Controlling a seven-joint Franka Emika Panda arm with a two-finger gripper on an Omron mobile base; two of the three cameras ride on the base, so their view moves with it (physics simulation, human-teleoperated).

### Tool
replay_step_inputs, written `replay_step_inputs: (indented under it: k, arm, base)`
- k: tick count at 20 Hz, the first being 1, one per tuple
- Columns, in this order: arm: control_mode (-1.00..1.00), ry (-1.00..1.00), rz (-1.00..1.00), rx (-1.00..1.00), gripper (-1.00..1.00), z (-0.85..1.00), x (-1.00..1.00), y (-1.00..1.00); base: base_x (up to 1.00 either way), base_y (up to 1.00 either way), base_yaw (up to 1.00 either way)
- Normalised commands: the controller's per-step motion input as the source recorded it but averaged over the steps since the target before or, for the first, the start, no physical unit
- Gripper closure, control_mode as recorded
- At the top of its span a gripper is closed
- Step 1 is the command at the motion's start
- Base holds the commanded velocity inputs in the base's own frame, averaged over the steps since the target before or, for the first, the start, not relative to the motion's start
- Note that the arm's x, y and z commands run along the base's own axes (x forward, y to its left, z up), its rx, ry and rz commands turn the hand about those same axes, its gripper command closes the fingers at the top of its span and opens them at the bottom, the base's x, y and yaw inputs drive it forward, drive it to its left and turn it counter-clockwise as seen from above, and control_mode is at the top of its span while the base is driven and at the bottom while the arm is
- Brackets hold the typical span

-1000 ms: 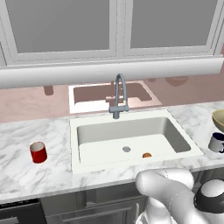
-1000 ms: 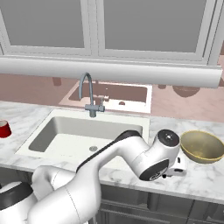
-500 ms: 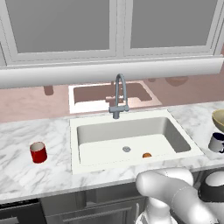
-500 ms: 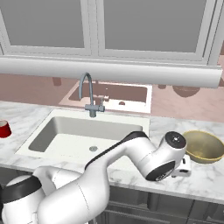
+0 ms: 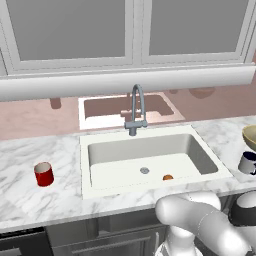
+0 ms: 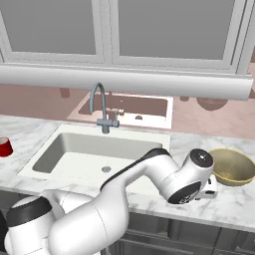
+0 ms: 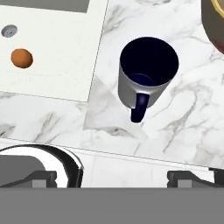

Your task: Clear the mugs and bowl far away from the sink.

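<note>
— What does the white-grey mug look like from the hand camera?

— Upright on the marble counter, pale grey-white outside, dark navy inside, empty as far as the opening shows. Its navy handle points toward the gripper. It sits just ahead of the fingertips, between their lines, and nothing touches it.

— And the hand itself?

— The gripper hangs above the counter's front edge with its jaws spread wide, one dark tip at each lower corner of the hand view, and nothing between them.

— The bowl?

— The tan-yellow bowl stands beyond the mug and off to one side, close to it; in the hand view a curved slice of its dark outside and yellow rim shows at the corner. From the right base camera it is wide, shallow and round, just past the wrist.

— Where is the sink from there?

— The white sink lies to the other side of the mug, its rim near the mug's base. A round grey drain and a small orange thing lie on its floor; the grey gooseneck faucet rises at the back edge.

— The other mug?

— The glossy red mug stands upright on the counter on the far side of the sink, well apart from the hand. I cannot make out its handle.
</note>
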Motion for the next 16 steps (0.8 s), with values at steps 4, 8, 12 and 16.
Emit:
replay_step_inputs:
  k: [4, 8, 12, 16]
  arm:
    - [-1.0, 0.0, 0.04, 0.0, -1.0, -0.13, 0.0, 0.0]
    - [-1.0, 0.0, 0.01, 0.0, -1.0, -0.19, 0.02, 0.0]
    - [-1.0, 0.0, 0.0, 0.0, -1.0, -0.13, 0.1, 0.0]
    - [-1.0, 0.0, 0.0, 0.0, -1.0, -0.08, 0.17, 0.01]
  base:
    - [0.0, 0.0, 0.0]
    - [0.0, 0.0, 0.0]
    - [0.0, 0.0, 0.0]
    - [0.0, 0.0, 0.0]
